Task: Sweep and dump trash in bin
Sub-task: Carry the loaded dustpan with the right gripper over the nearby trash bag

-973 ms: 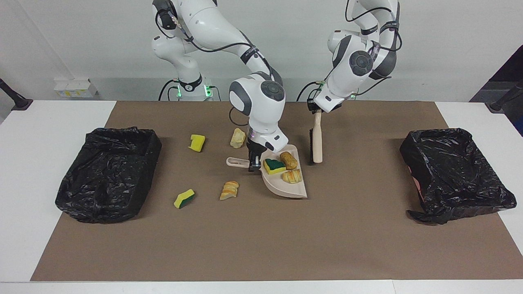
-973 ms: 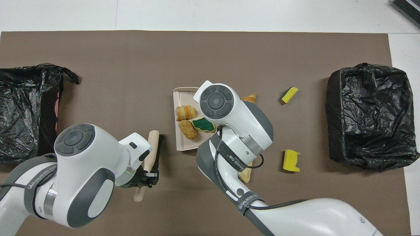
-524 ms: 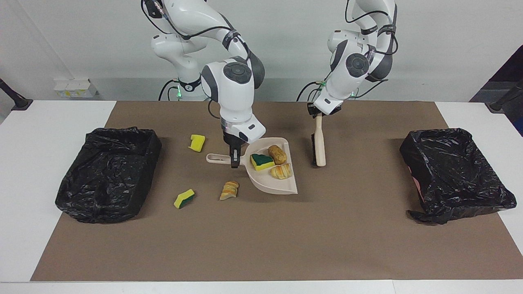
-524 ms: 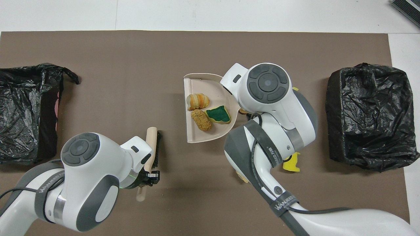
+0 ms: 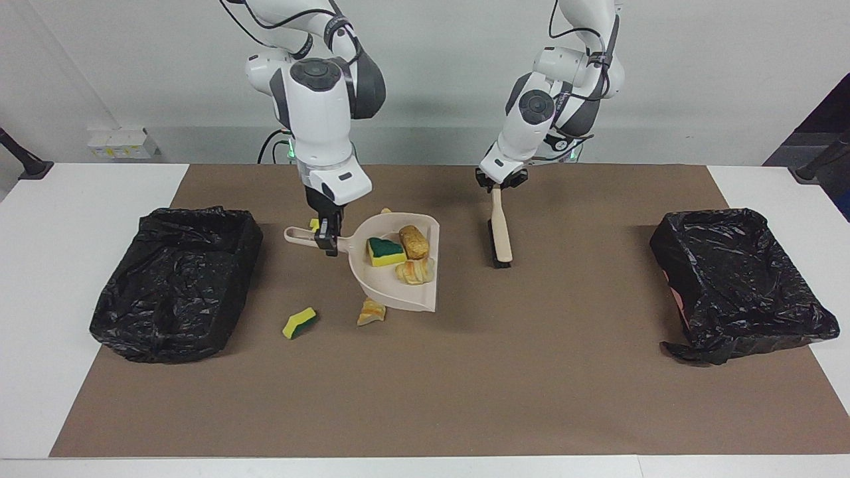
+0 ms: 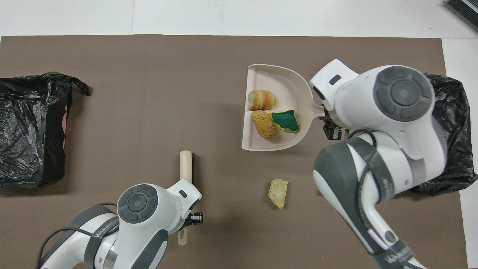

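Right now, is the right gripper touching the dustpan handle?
Touching. In the facing view, the right gripper is shut on the dustpan handle, holding the pan raised above the mat.

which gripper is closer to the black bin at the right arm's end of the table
Right. The right gripper holds the dustpan by its handle, close beside that bin; the left gripper holds the brush toward the left arm's end of the table.

Three scraps of the trash [image 5: 400,254], a green-topped sponge and two bread-like lumps, are carried in the raised dustpan [image 5: 398,292], while another sponge [image 5: 299,322] and further lumps are left on the brown mat [image 5: 425,385].
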You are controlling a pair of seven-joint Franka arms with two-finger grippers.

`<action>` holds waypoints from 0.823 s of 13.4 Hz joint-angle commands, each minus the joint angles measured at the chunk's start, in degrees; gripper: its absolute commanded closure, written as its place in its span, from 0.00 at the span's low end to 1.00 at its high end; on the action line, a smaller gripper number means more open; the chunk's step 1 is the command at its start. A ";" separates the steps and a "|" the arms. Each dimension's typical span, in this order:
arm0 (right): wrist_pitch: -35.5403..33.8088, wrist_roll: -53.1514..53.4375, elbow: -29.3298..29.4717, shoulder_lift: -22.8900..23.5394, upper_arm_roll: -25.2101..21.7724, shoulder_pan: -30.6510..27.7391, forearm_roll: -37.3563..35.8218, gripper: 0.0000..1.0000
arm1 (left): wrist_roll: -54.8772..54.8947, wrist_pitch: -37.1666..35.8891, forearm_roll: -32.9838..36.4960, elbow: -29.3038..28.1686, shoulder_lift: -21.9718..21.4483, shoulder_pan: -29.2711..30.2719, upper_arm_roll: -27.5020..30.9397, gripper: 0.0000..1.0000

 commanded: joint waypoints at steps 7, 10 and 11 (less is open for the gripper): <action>-3.18 -21.18 -3.22 -4.94 0.14 -23.78 6.10 1.00 | -4.69 4.75 0.90 -2.72 0.65 -4.20 0.83 1.00; -3.45 -30.75 -2.95 -4.94 -0.12 -30.82 4.97 1.00 | -5.74 4.66 0.81 -2.89 0.56 -4.11 0.83 1.00; -3.45 -31.64 -2.95 -4.94 -0.30 -32.49 2.87 1.00 | -5.83 4.49 0.81 -2.81 0.56 -4.20 0.83 0.81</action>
